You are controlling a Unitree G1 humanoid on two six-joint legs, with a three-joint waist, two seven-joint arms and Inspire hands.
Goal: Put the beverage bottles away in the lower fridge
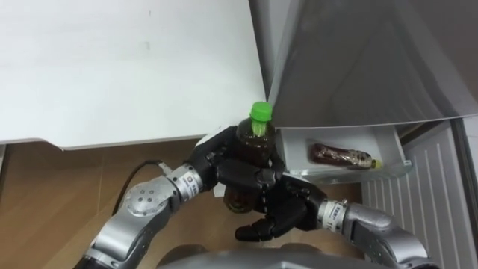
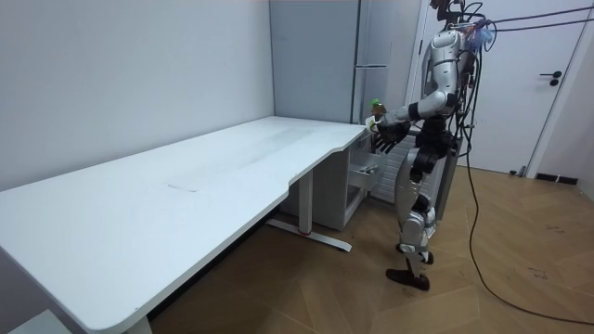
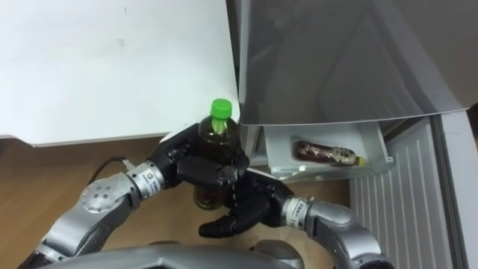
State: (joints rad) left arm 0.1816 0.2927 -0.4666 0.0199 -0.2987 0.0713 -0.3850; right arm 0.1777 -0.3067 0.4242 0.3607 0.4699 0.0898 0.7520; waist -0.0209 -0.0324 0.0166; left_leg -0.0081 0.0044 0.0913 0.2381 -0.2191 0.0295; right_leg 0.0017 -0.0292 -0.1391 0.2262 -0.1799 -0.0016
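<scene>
A dark tea bottle with a green cap [image 1: 254,133] [image 3: 217,128] [image 2: 375,106] stands upright in my left hand [image 1: 213,161] [image 3: 175,166], whose fingers wrap round its body. My right hand [image 1: 287,209] [image 3: 250,213] sits just under and beside the bottle's base, fingers loosely bent and not wrapped round it. To the right, the white lower fridge drawer [image 1: 392,166] [image 3: 377,155] is pulled out. A second dark bottle [image 1: 341,155] [image 3: 323,152] lies on its side in it. I stand in front of the fridge [image 2: 371,56].
The grey fridge front [image 1: 358,60] hangs above the drawer. The white desk [image 1: 127,67] [image 2: 186,176] fills the left, its edge close to the bottle. A white ribbed panel [image 1: 429,194] lies right of the drawer. Wooden floor shows below.
</scene>
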